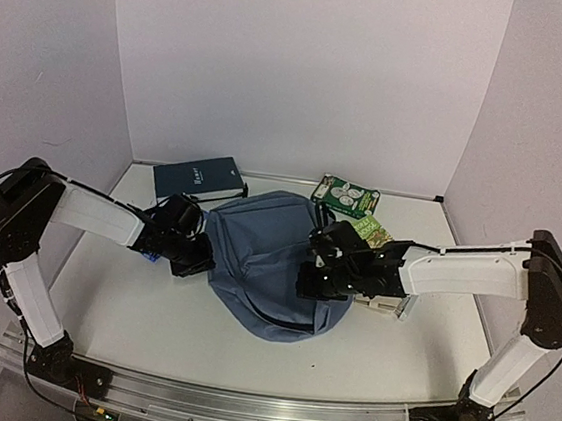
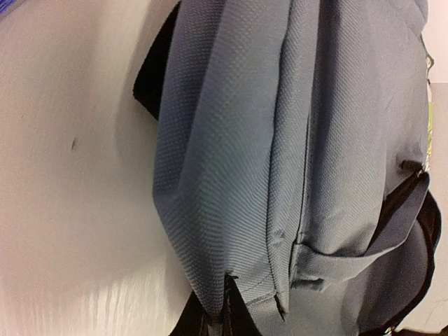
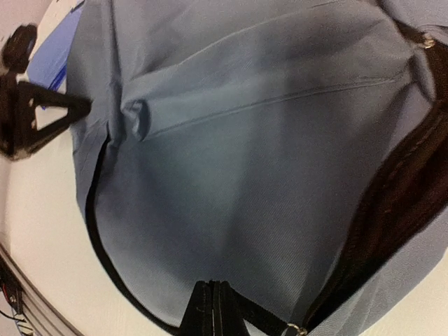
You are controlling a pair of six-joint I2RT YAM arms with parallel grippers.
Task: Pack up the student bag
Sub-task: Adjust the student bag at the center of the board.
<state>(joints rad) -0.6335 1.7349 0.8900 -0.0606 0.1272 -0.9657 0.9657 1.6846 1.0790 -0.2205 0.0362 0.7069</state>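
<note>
The white desk (image 1: 150, 307) carries the student bag (image 1: 266, 259) at its middle, lying flat with its long axis running roughly from the back wall toward the arm bases. The two arms close on it from opposite sides. The left end effector (image 1: 196, 257) is at the bag's left edge, and whether it is clenched or released cannot be told from its own camera, where only dark shapes meet the seam. The right end effector (image 1: 309, 279) sits over the bag's right half with its fingers (image 3: 203, 308) pressed together, though whether fabric is nipped between them is unclear. Behind the bag lie a dark book (image 1: 199, 177) on the left and green packets (image 1: 345, 194) on the right. The dark zip mouth (image 3: 392, 203) gapes on the right arm's side, so I judge that arm to be the better placed to spread it.
</note>
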